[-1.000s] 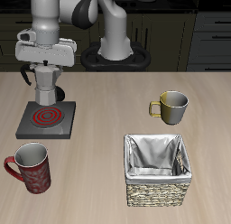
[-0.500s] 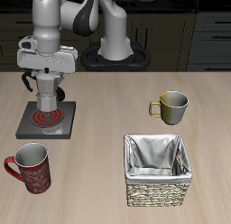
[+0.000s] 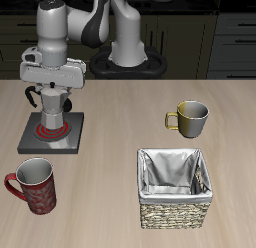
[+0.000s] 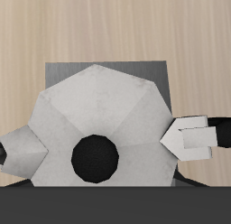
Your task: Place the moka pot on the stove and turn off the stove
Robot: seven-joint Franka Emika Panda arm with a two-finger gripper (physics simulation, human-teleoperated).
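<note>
In the exterior view, at the upper left of the frame, the gripper [image 3: 52, 92] has its jaws closed on the moka pot [image 3: 53, 107], which hangs just above the stove [image 3: 50, 134] over the glowing red ring. The wrist view shows the pot's lid [image 4: 99, 119], black knob [image 4: 95, 160] and the stove plate [image 4: 106, 72] on the table [image 4: 115, 24].

Place: we take this for a kitchen, rendered in simulation.
Worktop: we see a light wood-grain table [image 3: 120, 117] serving as the counter.
Cabinets: behind it we make out dark cabinets [image 3: 225, 42] with drawer fronts and handles.
Cooking gear: a small stove [image 3: 50, 133] with a red glowing ring has a moka pot [image 3: 52, 110] held just above it.
Tableware: we count a red mug [image 3: 33, 185], an olive mug [image 3: 189, 117] and a lined wicker basket [image 3: 175, 187].
</note>
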